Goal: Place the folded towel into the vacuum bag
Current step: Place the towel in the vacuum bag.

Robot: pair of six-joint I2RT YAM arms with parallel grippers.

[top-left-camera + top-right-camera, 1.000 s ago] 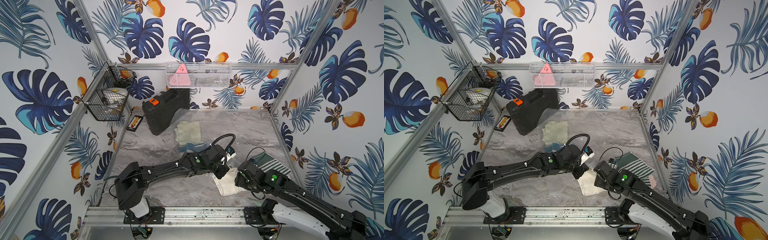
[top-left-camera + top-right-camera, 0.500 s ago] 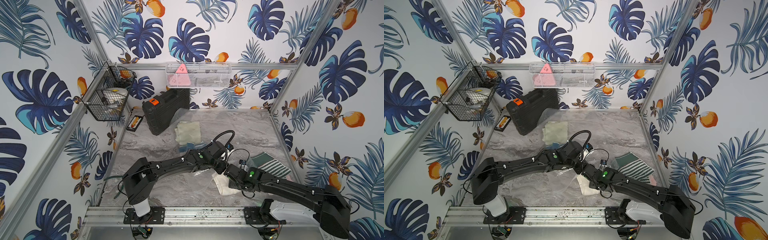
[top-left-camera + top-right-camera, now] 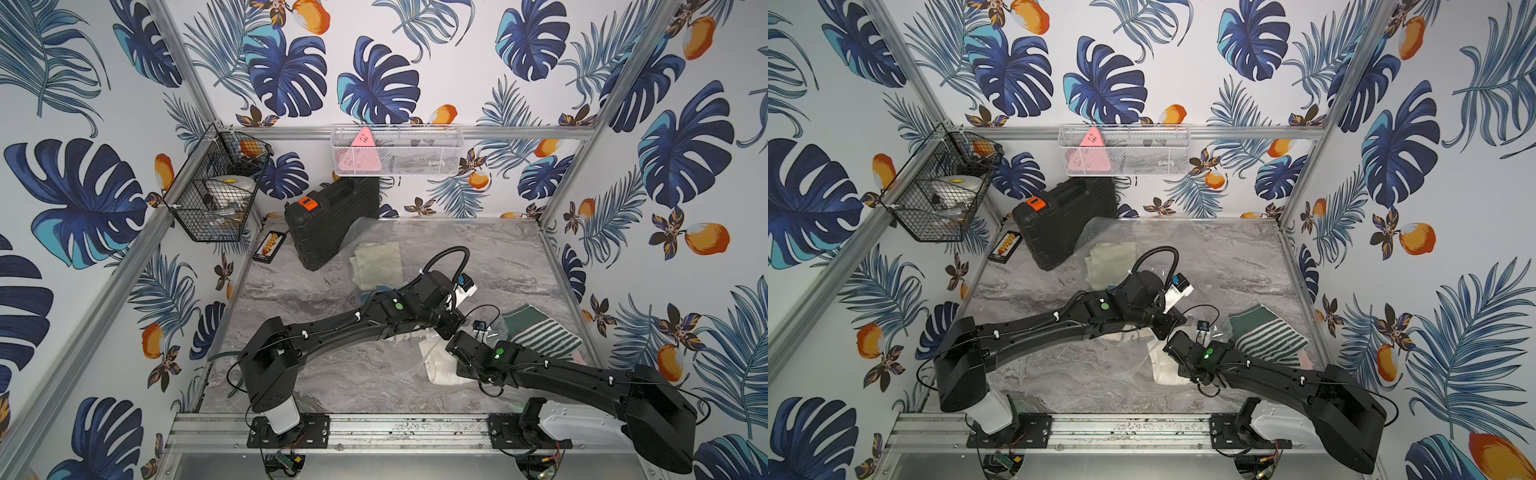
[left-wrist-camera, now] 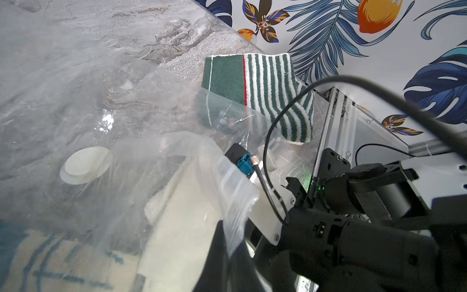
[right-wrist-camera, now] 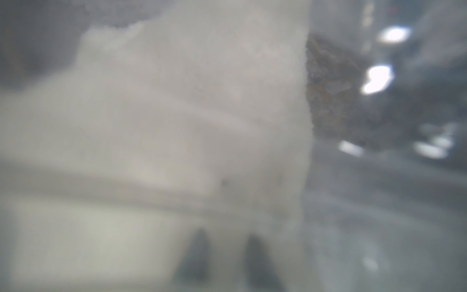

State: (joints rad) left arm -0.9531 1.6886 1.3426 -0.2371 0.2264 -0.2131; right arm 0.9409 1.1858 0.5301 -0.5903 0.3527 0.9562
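The clear vacuum bag (image 4: 126, 101) lies crinkled across the marble table, its round white valve (image 4: 86, 165) facing up. My left gripper (image 4: 228, 235) is shut on the bag's zip-seal edge and holds that edge up off the table. The folded towel (image 3: 440, 368), cream coloured, lies at the front right beneath that lifted edge. My right gripper (image 3: 452, 348) is down on its near end. In the blurred right wrist view, film hangs before the lens and the towel (image 5: 177, 113) fills the space between the two dark fingers (image 5: 199, 252). In both top views the two grippers stand close together.
A green striped towel (image 3: 540, 332) lies by the right wall. A pale cloth (image 3: 376, 259) and a blue-patterned one (image 3: 368, 296) sit further back, seemingly under the plastic. A black case (image 3: 328, 224) leans at the back left, with a small abacus (image 3: 269, 246) and wall baskets (image 3: 216, 191) nearby.
My right arm has come down onto the cream towel, and its jaws have narrowed on it. The left arm has shifted back and up a little, still holding the bag's edge.
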